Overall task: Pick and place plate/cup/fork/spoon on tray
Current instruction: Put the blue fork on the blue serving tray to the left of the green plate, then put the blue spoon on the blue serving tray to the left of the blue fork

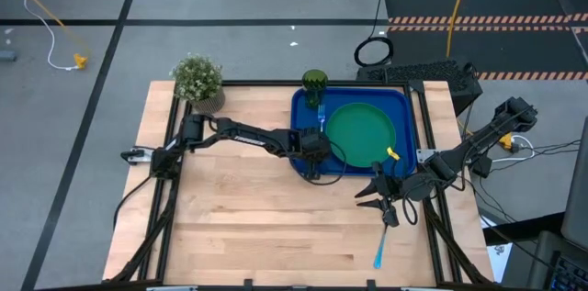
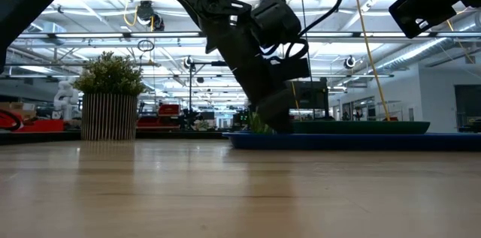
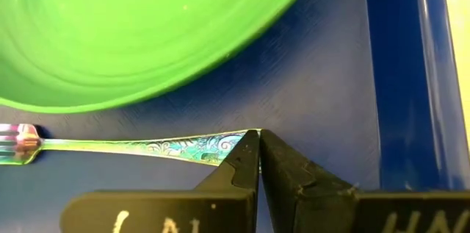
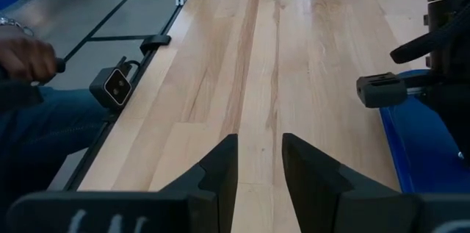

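The blue tray (image 1: 404,107) lies at the table's far right with the green plate (image 1: 360,130) on it. The dark-green cup (image 1: 314,81) stands in the tray's far-left corner. The fork (image 1: 322,118) lies on the tray floor to the left of the plate. My left gripper (image 1: 319,142) is low over the tray, shut on the fork (image 3: 132,147). My right gripper (image 1: 375,207) is open and empty above the table, just off the tray's near-right corner. The spoon (image 1: 379,252) lies on the table near the front edge. My left gripper pinches the free end of the fork's patterned handle (image 3: 233,143) between its two fingertips (image 3: 246,161). The fingers come slanting down from the table's left. The fork lies flat on the tray floor (image 3: 323,79), its tines (image 3: 18,145) pointing away from the gripper, beside the plate's rim (image 3: 220,71).
A potted plant (image 1: 198,80) stands at the table's far-left corner. The table's left and near parts are bare wood (image 1: 248,218). A person's hand (image 4: 22,56) shows beyond the table's edge in the right wrist view.
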You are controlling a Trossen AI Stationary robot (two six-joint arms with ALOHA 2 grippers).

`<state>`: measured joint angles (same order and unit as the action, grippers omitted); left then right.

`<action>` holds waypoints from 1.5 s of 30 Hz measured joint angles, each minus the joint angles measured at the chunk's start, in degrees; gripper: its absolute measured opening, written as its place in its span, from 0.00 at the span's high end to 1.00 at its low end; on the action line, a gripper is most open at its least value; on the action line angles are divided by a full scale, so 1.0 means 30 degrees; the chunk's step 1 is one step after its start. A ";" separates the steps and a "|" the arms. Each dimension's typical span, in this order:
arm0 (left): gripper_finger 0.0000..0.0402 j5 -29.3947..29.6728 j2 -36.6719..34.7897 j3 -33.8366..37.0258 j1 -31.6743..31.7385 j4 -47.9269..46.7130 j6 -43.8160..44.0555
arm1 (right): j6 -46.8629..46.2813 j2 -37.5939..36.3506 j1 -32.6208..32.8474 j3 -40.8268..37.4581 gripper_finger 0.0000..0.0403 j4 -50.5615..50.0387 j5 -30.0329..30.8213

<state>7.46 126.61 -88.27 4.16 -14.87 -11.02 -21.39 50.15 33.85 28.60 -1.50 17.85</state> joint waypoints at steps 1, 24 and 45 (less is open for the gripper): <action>0.95 0.0000 0.0000 0.0000 0.0000 0.0018 0.0090 | 0.0000 -0.0007 0.0000 0.0006 0.76 0.0000 0.0000; 0.95 0.0859 -0.4156 0.0015 -0.1977 -0.2182 0.2229 | -0.4701 0.0328 0.0022 0.0006 0.76 0.0503 0.0000; 0.95 0.6524 -1.2664 0.6404 -0.5901 -0.2998 0.5523 | -2.4029 0.8379 0.5715 0.5077 0.76 -0.2438 0.1367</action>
<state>27.04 88.61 -69.06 -13.54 -23.87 5.55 -93.47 75.29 50.99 43.83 -8.81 21.95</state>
